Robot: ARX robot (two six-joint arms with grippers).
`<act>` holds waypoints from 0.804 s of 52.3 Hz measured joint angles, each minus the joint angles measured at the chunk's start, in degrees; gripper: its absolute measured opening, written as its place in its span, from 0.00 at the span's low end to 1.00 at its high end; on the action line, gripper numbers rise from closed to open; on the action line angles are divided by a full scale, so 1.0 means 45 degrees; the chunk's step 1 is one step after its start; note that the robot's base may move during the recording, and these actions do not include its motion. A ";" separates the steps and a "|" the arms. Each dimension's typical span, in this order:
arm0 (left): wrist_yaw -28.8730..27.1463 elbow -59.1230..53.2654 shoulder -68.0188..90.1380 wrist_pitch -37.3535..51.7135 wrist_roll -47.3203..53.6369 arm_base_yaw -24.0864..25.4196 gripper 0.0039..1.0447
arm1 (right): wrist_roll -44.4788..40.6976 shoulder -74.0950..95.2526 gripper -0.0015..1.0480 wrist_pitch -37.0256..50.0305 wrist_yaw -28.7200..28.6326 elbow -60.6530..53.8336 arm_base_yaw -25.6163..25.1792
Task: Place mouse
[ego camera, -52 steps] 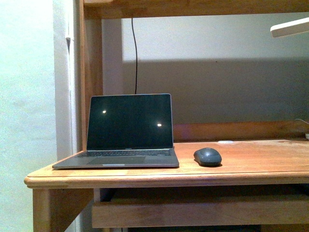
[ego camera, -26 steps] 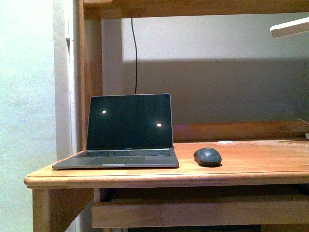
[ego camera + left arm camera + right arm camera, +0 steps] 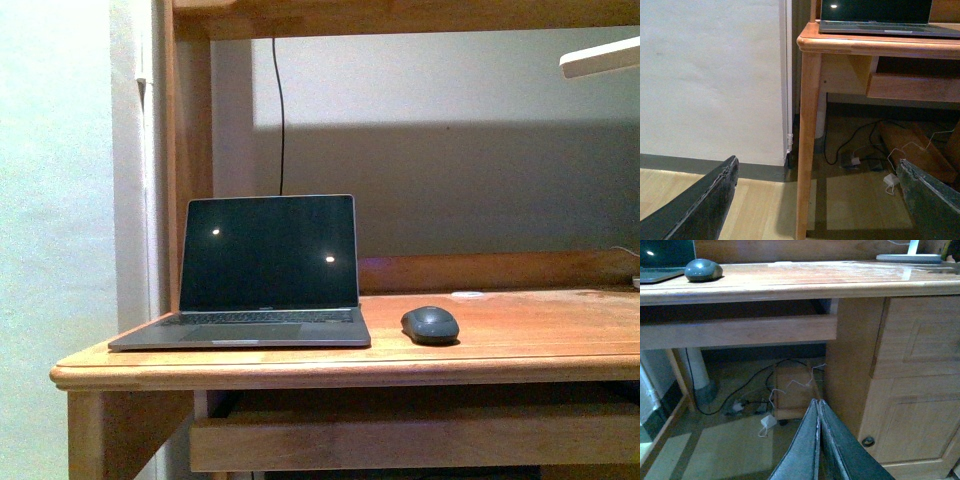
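Note:
The small dark grey oval mouse (image 3: 430, 325) lies on the wooden desk (image 3: 520, 335), just right of the open laptop (image 3: 265, 270). It also shows in the right wrist view (image 3: 703, 270) on the desktop. Neither arm shows in the front view. My left gripper (image 3: 817, 172) is open and empty, low near the floor in front of the desk's left leg (image 3: 807, 145). My right gripper (image 3: 818, 405) is shut with nothing in it, low under the desk's front edge, far below the mouse.
A white lamp head (image 3: 600, 55) hangs at the upper right and its base (image 3: 910, 257) stands on the desk. A cabinet door (image 3: 910, 375) is at the right. Cables and a charger (image 3: 767, 422) lie on the floor. A drawer front (image 3: 410, 440) sits under the desktop.

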 joint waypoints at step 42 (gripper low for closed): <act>0.0000 0.0000 0.0000 0.0000 0.0005 0.0000 0.93 | -0.0015 -0.2215 0.56 -0.2259 0.0000 0.0000 0.0000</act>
